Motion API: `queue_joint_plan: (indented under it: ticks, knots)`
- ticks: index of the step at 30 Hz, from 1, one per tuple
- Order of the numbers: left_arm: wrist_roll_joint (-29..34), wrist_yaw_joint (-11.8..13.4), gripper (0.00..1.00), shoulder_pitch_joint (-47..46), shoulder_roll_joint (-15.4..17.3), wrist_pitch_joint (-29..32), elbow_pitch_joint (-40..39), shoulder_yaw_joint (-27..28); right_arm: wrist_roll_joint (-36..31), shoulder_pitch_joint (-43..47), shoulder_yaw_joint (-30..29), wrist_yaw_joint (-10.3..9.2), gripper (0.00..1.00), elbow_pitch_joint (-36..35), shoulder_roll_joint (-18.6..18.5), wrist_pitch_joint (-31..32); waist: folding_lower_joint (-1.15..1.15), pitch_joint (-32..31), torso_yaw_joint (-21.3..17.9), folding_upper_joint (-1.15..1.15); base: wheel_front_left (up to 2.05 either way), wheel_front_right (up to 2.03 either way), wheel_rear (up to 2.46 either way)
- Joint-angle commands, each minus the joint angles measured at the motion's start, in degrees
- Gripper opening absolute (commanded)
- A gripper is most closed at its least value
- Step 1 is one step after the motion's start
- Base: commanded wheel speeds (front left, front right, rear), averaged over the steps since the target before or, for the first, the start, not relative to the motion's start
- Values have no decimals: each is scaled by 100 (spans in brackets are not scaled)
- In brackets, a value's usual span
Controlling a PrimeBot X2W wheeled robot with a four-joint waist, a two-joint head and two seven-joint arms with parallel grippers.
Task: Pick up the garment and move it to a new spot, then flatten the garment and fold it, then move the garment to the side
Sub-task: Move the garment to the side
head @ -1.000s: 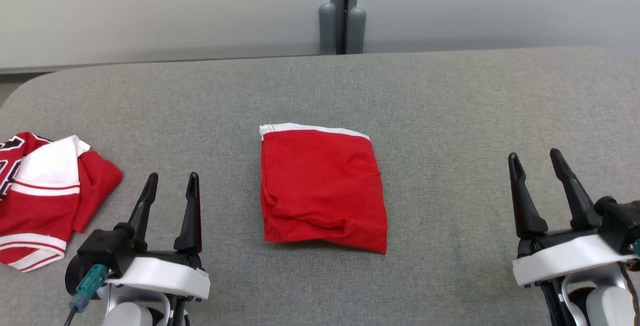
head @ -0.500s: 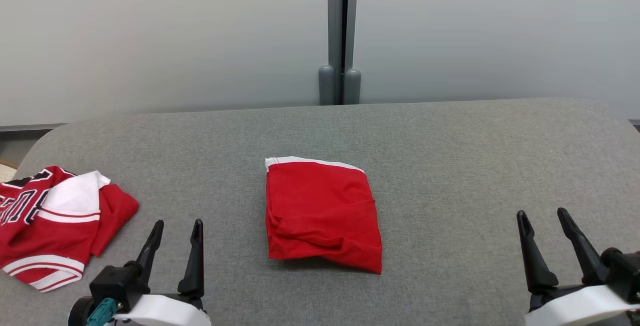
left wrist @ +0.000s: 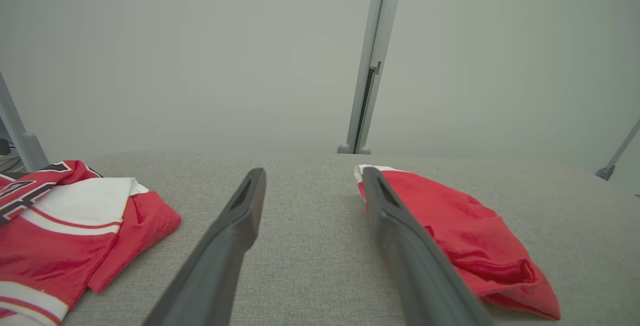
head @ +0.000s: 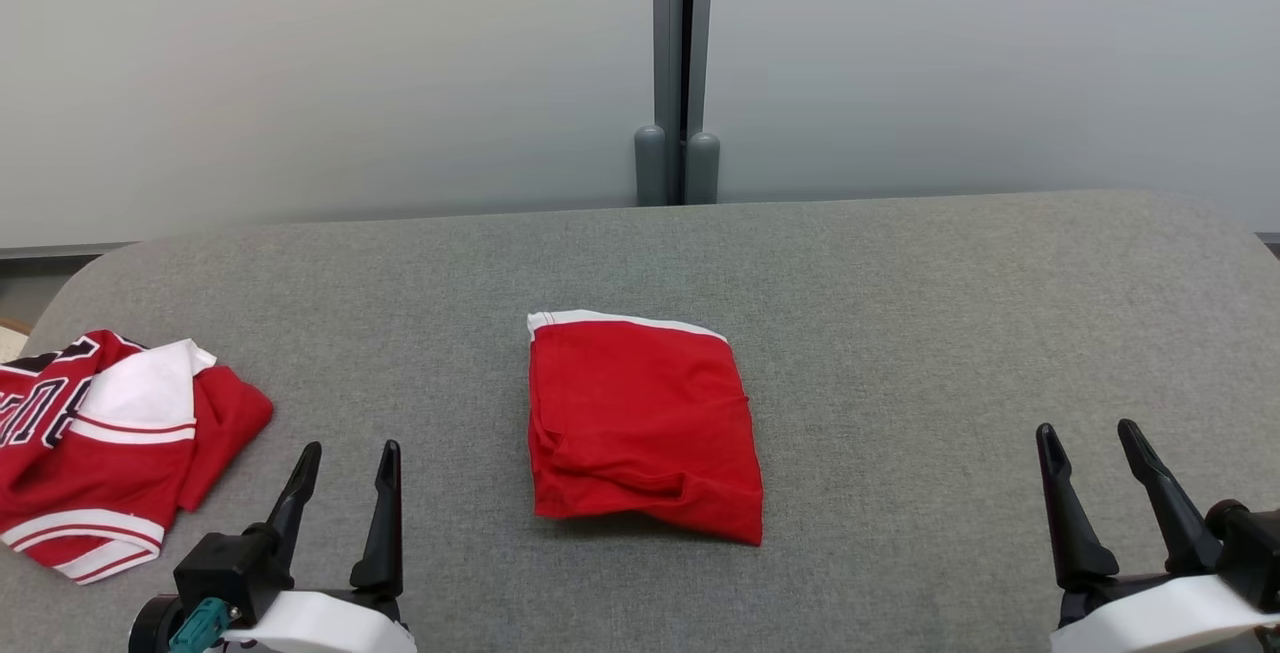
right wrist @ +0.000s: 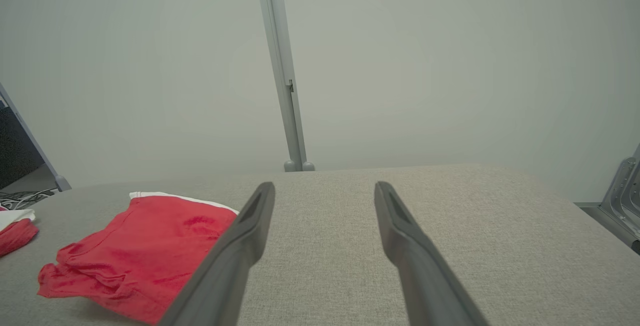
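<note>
- The camera has tilted up and both grippers have drawn back a little since the earlier picture; the garment (head: 640, 428) lies the same, folded, mid-table (head: 900, 333).
- Left gripper (head: 350, 447), near left: fingers apart, empty, pointing far.
- Garment looks soft, light and limp; better to pinch both near corners.
- Right gripper (head: 1087, 428), near right: fingers apart, empty, same pose.

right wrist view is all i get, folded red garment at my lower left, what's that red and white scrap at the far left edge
Observer: That is a crumpled red and white jersey with black lettering, lying at the left end of the table, apart from the folded red garment.
Operator: where's the left tool then
Observer: The left tool hangs open near the robot, aimed at the bare gap between the jersey and the folded red garment, touching neither.
</note>
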Motion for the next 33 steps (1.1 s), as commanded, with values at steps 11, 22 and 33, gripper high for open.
queue_joint_plan:
  ticks: [11, 22, 33]
  knots:
    - [-38, 38, 100, -182, 64, -50, 18, -45, -62, -58, -58, -2, 100, 29, 14, -2, 0, 137, 93, 0, 0, 0, 0]
    - [-15, -40, 100, -773, -50, -183, -74, -220, -8, -483, 7, -1, 100, 294, -101, 153, 0, 879, 666, 0, 0, 0, 0]
    - [-51, -135, 100, -1455, -289, -418, 61, -472, 280, -1592, 961, -2, 100, 2009, -108, 90, 0, 1598, 1419, 0, 0, 0, 0]
